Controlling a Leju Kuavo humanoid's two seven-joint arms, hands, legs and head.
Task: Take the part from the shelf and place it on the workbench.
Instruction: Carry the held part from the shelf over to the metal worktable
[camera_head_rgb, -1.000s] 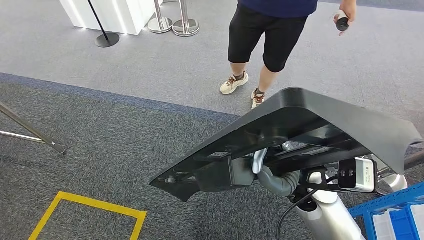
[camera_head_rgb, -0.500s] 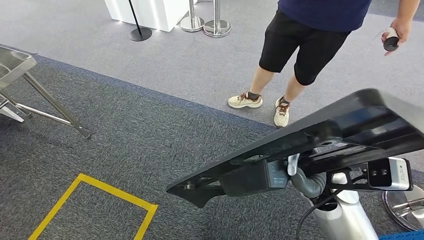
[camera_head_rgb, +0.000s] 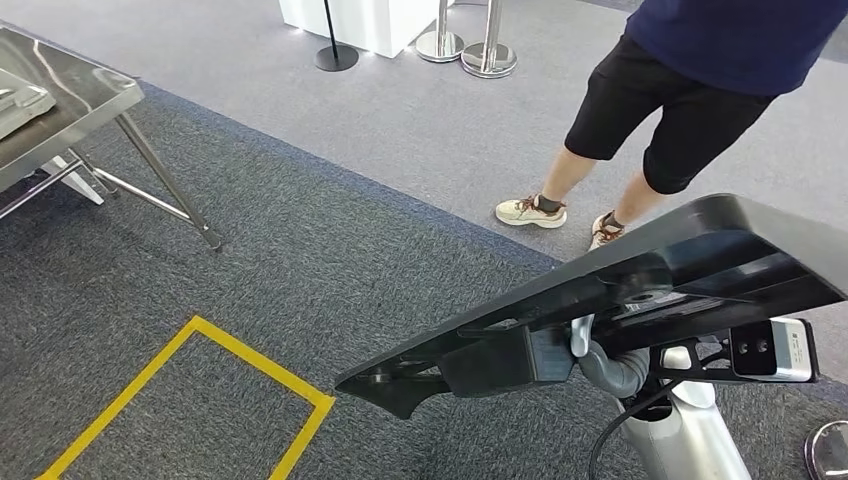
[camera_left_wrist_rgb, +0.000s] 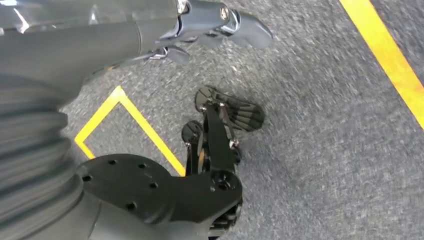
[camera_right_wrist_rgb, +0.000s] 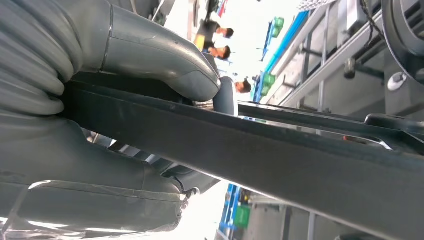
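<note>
Carrying the part to the surface (camera_head_rgb: 75, 95) is the step in hand. We see that metal surface at the far left of the head view, standing on angled legs beside a yellow floor marking (camera_head_rgb: 255, 365). We judge a good approach keeps the load level and turns toward the surface without swinging the long end into its legs. The left hand (camera_left_wrist_rgb: 220, 22) hangs over the carpet, fingers curled in, holding nothing. The part (camera_head_rgb: 640, 290), a long black moulded panel, is at the right, off the shelf and held above the floor. The right hand (camera_right_wrist_rgb: 165, 70) is clamped on its edge, thumb pressing one face. A person (camera_head_rgb: 680, 110) stands near, just beyond the part; stanchions (camera_head_rgb: 465, 45) stand further off.
</note>
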